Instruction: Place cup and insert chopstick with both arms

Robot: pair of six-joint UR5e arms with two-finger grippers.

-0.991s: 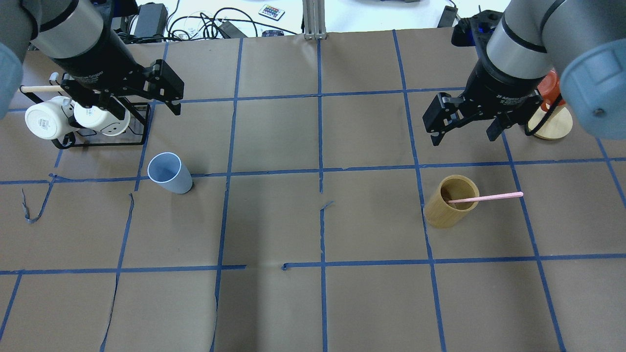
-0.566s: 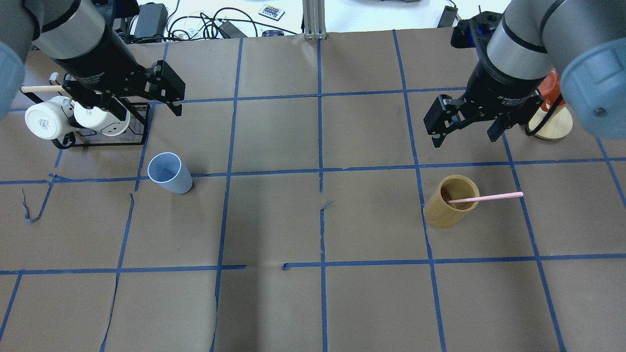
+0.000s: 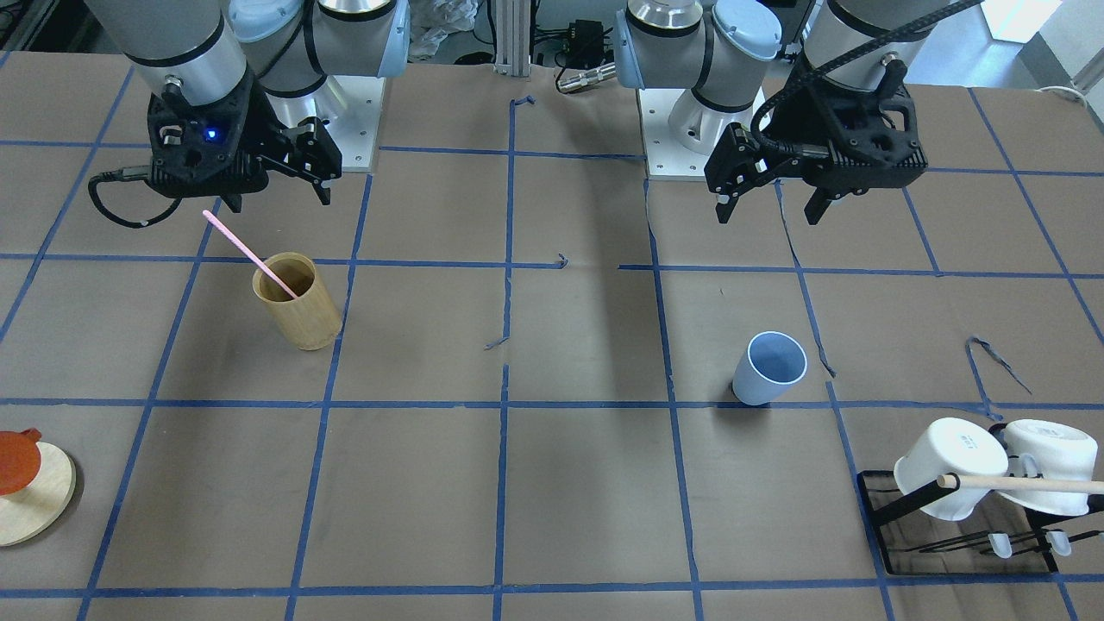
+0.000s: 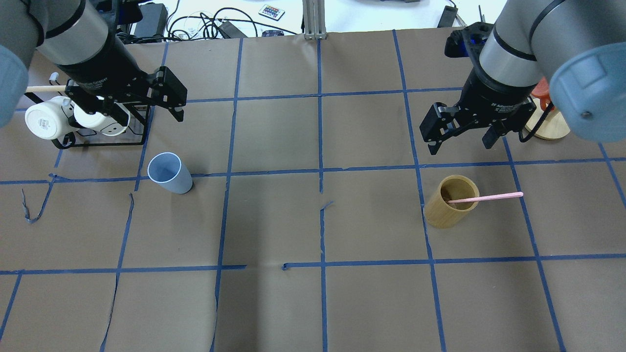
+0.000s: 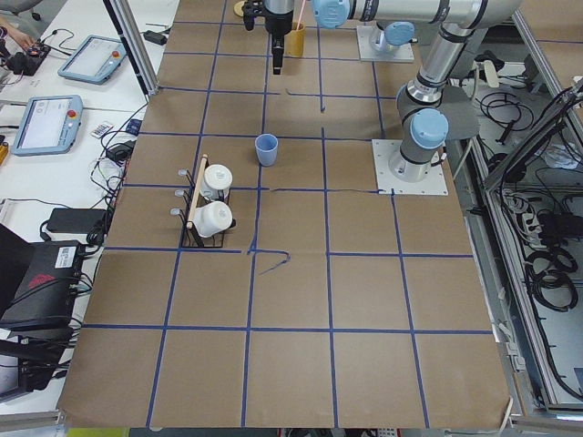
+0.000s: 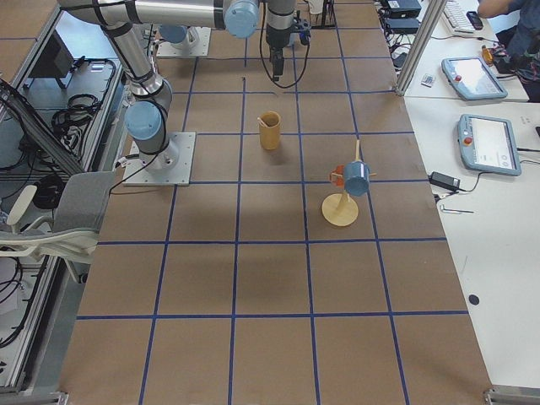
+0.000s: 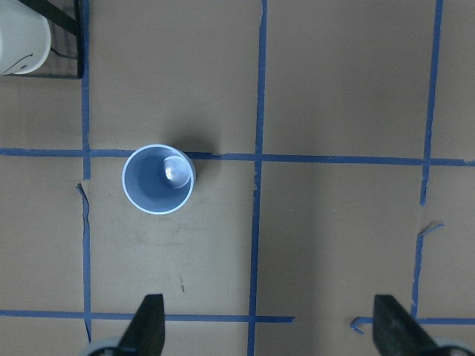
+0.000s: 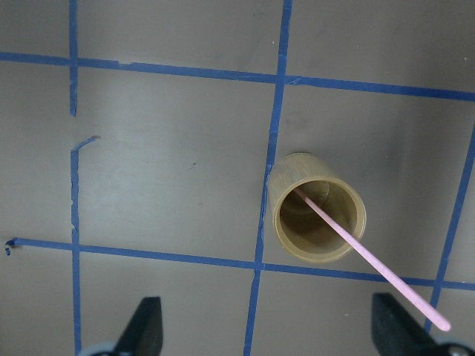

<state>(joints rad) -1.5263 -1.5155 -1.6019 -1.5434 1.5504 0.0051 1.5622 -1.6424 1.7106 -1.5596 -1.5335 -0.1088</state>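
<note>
The light-blue cup (image 4: 169, 173) stands upright on the brown paper, also in the front view (image 3: 770, 366) and the left wrist view (image 7: 158, 179). My left gripper (image 4: 146, 110) hangs open and empty, above and behind it. The pink chopstick (image 4: 486, 197) leans inside the tan bamboo holder (image 4: 451, 201), its upper end sticking out over the rim, as the right wrist view (image 8: 371, 256) shows. My right gripper (image 4: 460, 145) is open and empty, above and just behind the holder (image 3: 296, 299).
A black rack (image 4: 139, 142) with two white mugs (image 4: 44, 122) and a wooden rod stands behind the cup on the left. A round wooden stand (image 4: 550, 127) with a red mug is at the far right. Blue tape lines grid the paper.
My right gripper has barely moved. My left gripper has barely moved either. The cup, holder and chopstick have not moved.
</note>
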